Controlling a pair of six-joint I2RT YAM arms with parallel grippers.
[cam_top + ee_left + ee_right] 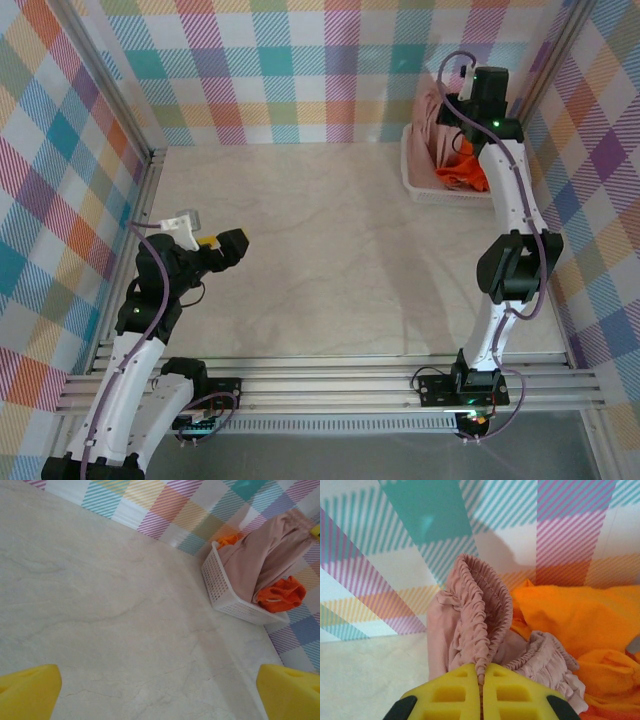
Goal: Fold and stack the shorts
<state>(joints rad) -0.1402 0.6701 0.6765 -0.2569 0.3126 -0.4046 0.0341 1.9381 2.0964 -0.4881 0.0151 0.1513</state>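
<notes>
Your right pincer (481,672) is closed on the gathered waistband of the dusty pink shorts (470,610), which rise out of the white lattice basket (215,577) at the upper right of the overhead view, with the orange shorts (570,615) heaped beside them. Your left pincer (160,692) gapes wide and empty over the bare desk (100,605) at lower left. Expect light, limp cloth that drapes and may snag on the basket rim, so the thick elastic waist looks your surest hold; how many orange pairs lie there is hard to tell, and the pink legs are buried in the basket
</notes>
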